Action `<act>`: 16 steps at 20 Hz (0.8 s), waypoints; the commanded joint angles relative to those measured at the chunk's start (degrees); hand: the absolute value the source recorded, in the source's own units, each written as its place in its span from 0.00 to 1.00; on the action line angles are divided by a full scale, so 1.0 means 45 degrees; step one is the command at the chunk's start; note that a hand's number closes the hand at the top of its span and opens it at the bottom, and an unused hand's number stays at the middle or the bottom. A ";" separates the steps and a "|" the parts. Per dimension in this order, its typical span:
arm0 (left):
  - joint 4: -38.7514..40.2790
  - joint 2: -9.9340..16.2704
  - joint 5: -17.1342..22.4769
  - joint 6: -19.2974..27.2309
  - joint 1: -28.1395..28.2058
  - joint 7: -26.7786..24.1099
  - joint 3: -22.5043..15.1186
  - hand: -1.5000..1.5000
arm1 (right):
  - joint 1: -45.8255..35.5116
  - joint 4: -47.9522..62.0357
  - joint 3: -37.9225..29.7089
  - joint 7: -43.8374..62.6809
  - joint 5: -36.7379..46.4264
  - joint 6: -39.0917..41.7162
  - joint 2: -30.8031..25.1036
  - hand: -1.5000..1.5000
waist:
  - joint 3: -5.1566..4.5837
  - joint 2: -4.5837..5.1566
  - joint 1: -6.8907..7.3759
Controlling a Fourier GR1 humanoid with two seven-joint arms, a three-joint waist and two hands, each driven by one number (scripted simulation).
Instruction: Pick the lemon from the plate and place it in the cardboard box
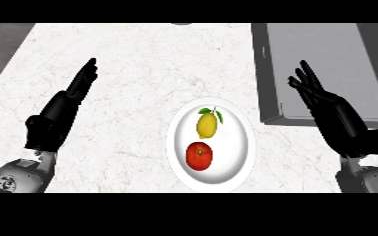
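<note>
So from the head view, here's what we're working with: the small yellow lemon with a green leaf [209, 124] sits on the far half of the white oval-looking plate [238, 167], with a round red tomato [199, 156] just nearer to us on the same plate, the two close but apart as far as we can tell. The lemon's long axis runs roughly away from us, tilted a touch, leaf end farthest. Our black right hand [325, 102] hangs off the plate's right side with fingers straight and spread, holding nothing; our black left hand [65, 105] is over at the left with fingers straight and together, also empty. We'd say the right hand is nearer the lemon, which lies to its left and slightly toward us, so that's the one we'd send in. The grey box-like tray [267, 70] occupies the counter's far right corner, right under that hand, even though it doesn't look like cardboard. The white marbled counter [133, 70] has plenty of room around the plate.
</note>
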 commanded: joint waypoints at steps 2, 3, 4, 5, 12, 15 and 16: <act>0.0099 0.0006 -0.0120 -0.0270 -0.0182 -0.0491 0.0135 0.50 | -0.0796 -0.1845 -0.0145 0.1320 0.2112 -0.2958 -0.0088 0.00 | 0.0211 -0.0184 -0.0668; 0.0128 0.0336 -0.0042 -0.0476 -0.0141 -0.0890 0.0427 0.50 | -0.0944 -0.1999 -0.0651 0.1177 0.2760 -0.3637 -0.0401 0.00 | 0.0189 -0.0221 -0.0730; 0.0029 0.0261 -0.0123 -0.0458 -0.0026 -0.1110 0.0281 0.50 | -0.1077 -0.2670 -0.0621 0.1568 0.3617 -0.4542 -0.0544 0.00 | 0.0125 -0.0361 -0.0914; 0.0093 0.0490 -0.0237 -0.0526 -0.0502 -0.1113 0.0450 0.50 | -0.1372 -0.2767 -0.0972 0.1856 0.4286 -0.5107 -0.0943 0.00 | 0.0092 -0.0394 -0.1162; 0.0274 0.0168 0.0111 -0.1277 0.0085 -0.2154 0.0097 0.50 | 0.0388 -0.4678 0.1328 0.5477 1.0161 -0.6564 -0.2644 0.00 | 0.0161 -0.0249 -0.1044; 0.0610 0.0144 0.0015 -0.1569 0.0183 -0.2672 0.0009 0.50 | -0.0154 -0.5042 0.2984 0.6964 1.2622 -0.6054 -0.2711 0.00 | 0.0168 -0.0174 -0.0663; 0.1051 0.0161 0.0123 -0.1700 -0.0115 -0.2887 0.0265 0.50 | -0.0269 -0.5229 0.3321 0.7093 1.3104 -0.5486 -0.3022 0.00 | 0.0175 -0.0144 -0.0719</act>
